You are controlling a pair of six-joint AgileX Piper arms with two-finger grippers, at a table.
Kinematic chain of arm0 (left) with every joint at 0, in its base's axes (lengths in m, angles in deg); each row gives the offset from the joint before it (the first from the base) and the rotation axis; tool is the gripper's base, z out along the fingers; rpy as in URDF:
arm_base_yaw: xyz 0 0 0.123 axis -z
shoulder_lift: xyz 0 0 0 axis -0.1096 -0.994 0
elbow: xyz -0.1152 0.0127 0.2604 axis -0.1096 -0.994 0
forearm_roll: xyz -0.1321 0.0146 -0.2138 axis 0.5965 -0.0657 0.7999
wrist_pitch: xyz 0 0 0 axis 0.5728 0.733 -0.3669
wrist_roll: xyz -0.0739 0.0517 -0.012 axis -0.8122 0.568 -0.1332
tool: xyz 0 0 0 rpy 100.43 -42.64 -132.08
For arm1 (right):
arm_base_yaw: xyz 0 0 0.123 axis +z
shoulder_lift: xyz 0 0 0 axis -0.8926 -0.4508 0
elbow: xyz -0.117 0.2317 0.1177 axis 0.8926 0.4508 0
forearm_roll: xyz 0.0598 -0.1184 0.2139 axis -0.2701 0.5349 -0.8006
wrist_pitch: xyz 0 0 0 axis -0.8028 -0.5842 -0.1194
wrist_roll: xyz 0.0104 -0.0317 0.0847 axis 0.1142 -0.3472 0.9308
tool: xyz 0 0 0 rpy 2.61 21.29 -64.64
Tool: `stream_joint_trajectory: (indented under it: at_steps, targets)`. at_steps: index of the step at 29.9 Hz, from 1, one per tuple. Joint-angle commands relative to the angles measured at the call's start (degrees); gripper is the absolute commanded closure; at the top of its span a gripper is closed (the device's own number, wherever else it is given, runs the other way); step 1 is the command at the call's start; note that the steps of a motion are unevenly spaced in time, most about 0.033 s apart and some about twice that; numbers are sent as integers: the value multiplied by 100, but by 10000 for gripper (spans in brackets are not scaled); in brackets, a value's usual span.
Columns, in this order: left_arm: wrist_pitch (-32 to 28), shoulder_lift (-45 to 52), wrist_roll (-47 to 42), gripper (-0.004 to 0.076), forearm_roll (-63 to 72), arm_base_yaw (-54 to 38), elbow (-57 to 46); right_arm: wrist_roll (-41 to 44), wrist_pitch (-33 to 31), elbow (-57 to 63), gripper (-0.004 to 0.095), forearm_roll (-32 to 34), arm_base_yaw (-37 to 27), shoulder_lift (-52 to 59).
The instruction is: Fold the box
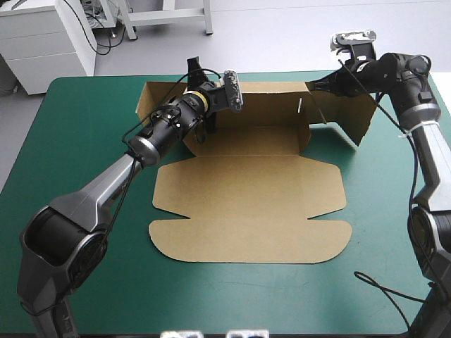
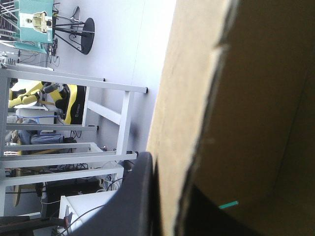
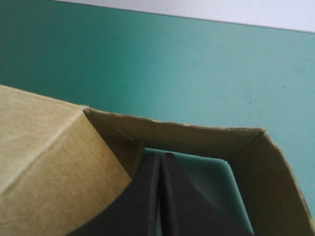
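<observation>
Where the left pincer (image 2: pixel 167 189) works, its 2 black fingers stand all but together, with the edge of a raised wall of the brown box (image 1: pixel 246 190) clamped between them, 1 finger on each face. At the right pincer (image 3: pixel 161 164) the fingers meet in a pointed arch with no board visible between them. They sit inside the corner pocket formed by the far wall and its end flap, with board ahead of the tips and on both sides. Outward from both pincers, the far wall stands upright between them. The base and the remaining panels lie flat on the teal-green tabletop (image 1: pixel 77 141), toward the robot.

Handling, as judged: the sheet is light and stiff across each panel. It yields only along its scored creases and dents easily at thin cut edges. The best hold is a wall's free edge close to a corner, gripped flat, so that force runs into the crease.
</observation>
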Motion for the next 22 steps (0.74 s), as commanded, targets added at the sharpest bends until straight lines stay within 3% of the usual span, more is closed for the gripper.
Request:
stream_joint_trajectory:
  at_steps: [1, 5, 10, 22]
  targets:
    - [277, 269, -256, 731, 314, -37, 91, 79, -82, -217, 927, -29, -52, 117]
    - [280, 269, -256, 731, 314, -37, 91, 79, -867, -160, 927, 48, -52, 22]
    - [305, 269, -256, 731, 314, -37, 91, 18, -1210, 329, 927, 283, -52, 101]
    - [320, 269, -256, 731, 314, -37, 91, -392, -154, 2383, 927, -126, -52, 1144]
